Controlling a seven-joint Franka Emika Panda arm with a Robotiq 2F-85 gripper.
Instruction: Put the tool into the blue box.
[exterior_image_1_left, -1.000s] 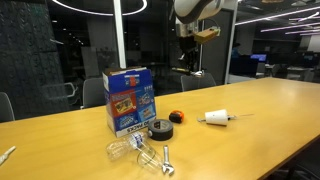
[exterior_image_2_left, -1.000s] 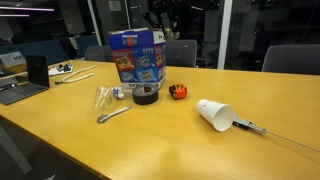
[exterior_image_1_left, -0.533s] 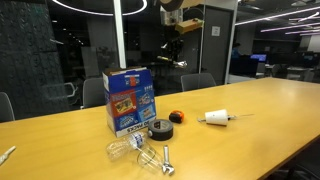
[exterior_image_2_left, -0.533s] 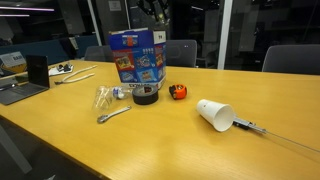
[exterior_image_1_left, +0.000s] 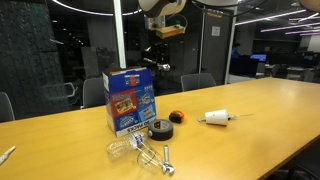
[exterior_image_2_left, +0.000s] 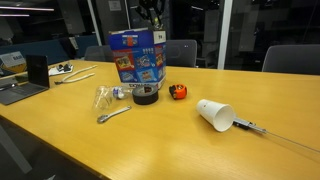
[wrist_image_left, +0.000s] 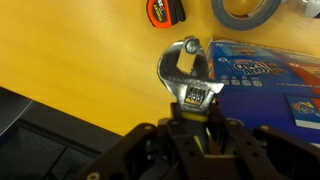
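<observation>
One tool (wrist_image_left: 190, 92), shiny silver jaw | clamped in gripper (wrist_image_left: 196, 122) | above blue box (wrist_image_left: 262, 80)

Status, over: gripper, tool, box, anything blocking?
Gripper shut on tool. Tool aloft over blue box edge, not yet in. Nothing seen between them.

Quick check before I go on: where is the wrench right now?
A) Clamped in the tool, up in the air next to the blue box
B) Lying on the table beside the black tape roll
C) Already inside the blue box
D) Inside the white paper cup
A: the wrist view shows the wrench clamped in the tool, its silver jaw end out over the table beside the blue box.
</observation>
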